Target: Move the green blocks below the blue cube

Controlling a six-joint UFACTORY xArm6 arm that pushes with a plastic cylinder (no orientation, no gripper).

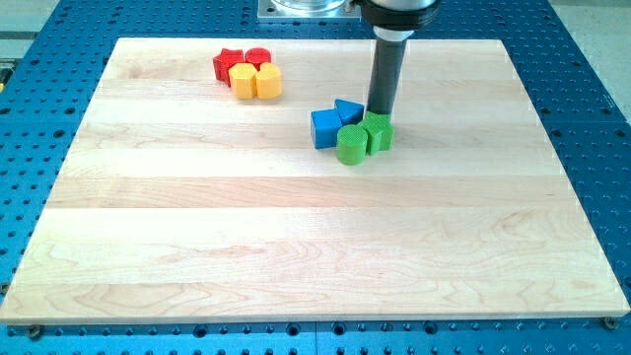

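Observation:
A blue cube [324,128] sits near the board's middle top, with a second blue block [349,110], wedge-like, touching it at its upper right. A green cylinder [350,145] touches the cube's lower right corner. A second green block [378,132], star-like, touches the cylinder's right side. My tip [380,114] is just above the second green block, right of the blue wedge, touching or nearly touching both.
A cluster at the view's top left holds a red star [228,63], a red round block [258,57], a yellow block [243,81] and a yellow hexagonal block [267,82]. The wooden board [315,247] lies on a blue perforated table.

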